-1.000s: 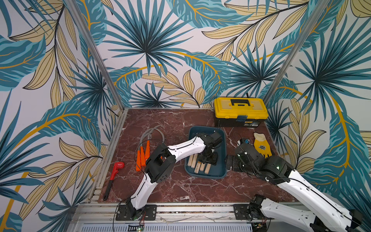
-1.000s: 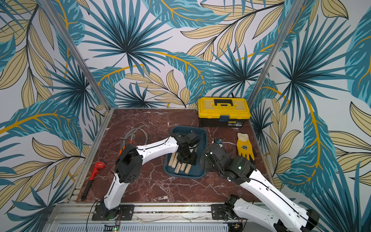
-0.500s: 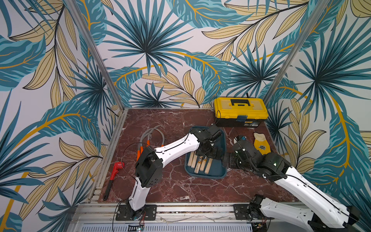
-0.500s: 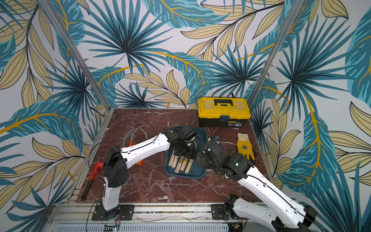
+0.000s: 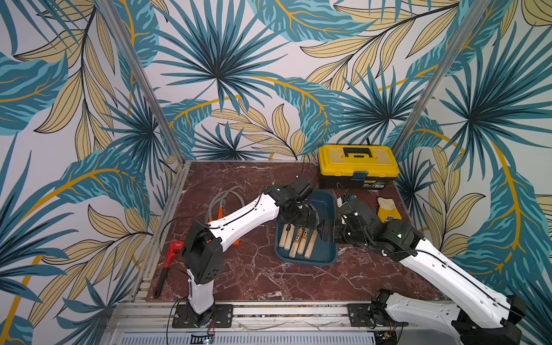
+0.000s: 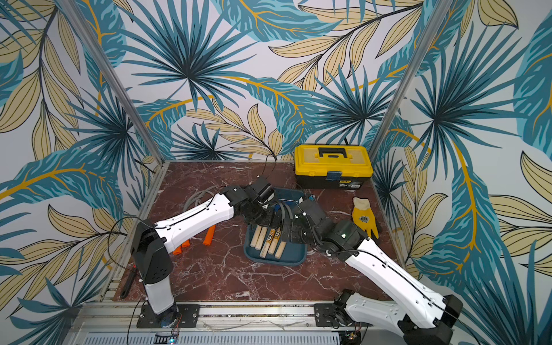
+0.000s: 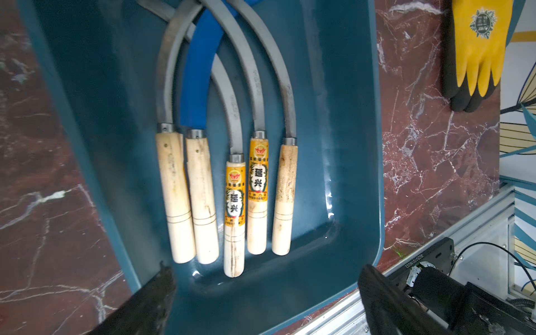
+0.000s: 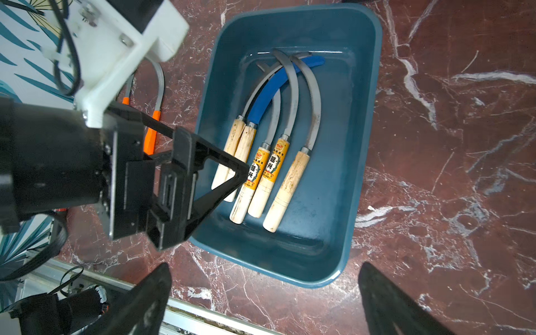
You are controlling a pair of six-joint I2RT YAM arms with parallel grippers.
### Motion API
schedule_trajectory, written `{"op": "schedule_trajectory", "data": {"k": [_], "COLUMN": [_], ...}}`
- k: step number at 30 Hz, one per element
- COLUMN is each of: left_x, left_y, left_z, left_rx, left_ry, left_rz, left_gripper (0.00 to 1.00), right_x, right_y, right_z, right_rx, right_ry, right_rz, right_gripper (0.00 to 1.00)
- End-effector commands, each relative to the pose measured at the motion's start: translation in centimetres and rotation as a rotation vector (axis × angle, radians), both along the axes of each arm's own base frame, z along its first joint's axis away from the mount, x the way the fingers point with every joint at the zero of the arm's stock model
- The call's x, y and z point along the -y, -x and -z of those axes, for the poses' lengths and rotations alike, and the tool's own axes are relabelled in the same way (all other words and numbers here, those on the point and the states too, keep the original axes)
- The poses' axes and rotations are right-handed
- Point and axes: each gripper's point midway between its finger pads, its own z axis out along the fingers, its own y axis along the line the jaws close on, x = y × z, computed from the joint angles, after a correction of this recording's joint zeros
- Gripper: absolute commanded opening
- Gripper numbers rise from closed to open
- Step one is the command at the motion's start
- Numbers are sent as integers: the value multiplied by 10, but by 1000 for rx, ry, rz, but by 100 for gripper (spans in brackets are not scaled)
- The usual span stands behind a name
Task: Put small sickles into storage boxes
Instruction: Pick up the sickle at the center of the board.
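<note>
**A:** So, what lies nearest the front rail?

**B:** Bare red-brown marble tabletop [image 5: 254,277]. It is open between the two arm bases, right up to the near rim of the shallow dark teal plastic tray [image 5: 325,257].

**A:** And the pincers?

**B:** The left gripper [image 7: 266,268] hangs over the tray above the handles, its jaws spread wide with nothing between them. The right gripper [image 8: 264,266] hovers at the tray's right rim, likewise spread wide and empty.

**A:** The sickles?

**B:** Five short wood-handled sickles [image 7: 232,188] lie side by side inside the tray, handles toward the front. Their curved grey blades and one blue blade cross at the far end. The tray floor is bare along its right wall. On the marble left of the tray lie orange-handled sickles [image 6: 209,234], partly under the left arm.

**A:** Farther out?

**B:** There's a red-headed black-handled wrench [image 5: 171,249] by the left rail and a yellow-and-black work glove [image 5: 388,209] on the right. A yellow lidded toolbox [image 5: 357,167] sits at the back edge, with leaf-patterned wallpaper [image 5: 224,74] behind it.
</note>
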Motion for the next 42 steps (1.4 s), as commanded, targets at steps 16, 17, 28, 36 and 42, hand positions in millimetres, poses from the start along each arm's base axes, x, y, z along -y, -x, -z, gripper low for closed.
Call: {"op": "schedule_trajectory", "data": {"k": [16,17,28,36,42], "left_x": [-74,-79,-122,-155,-176], "left_y": [-13,-14,-15,-11,-7], "left_z": [-15,-14,-2,21,47], "left_rx": [84,81,39,-26,-105], "left_ry": [-49,-51,-102,-140,-165], "left_rz": [-107,-115,-171,-210,-238], "left_gripper": [99,99,99,99,100], "right_x": [-52,-54,-80,-98,-108], "right_y": [-22,-23,-35,-43,-48], "right_z": [0,1,10,21,29], "right_rx": [-17,-19,-45,-61,-78], "right_ry": [-96,-96,-124,-136,-140], "right_rz": [-107,-111,-156,-173,-185], "right_gripper": [100,100,100,99,100]}}
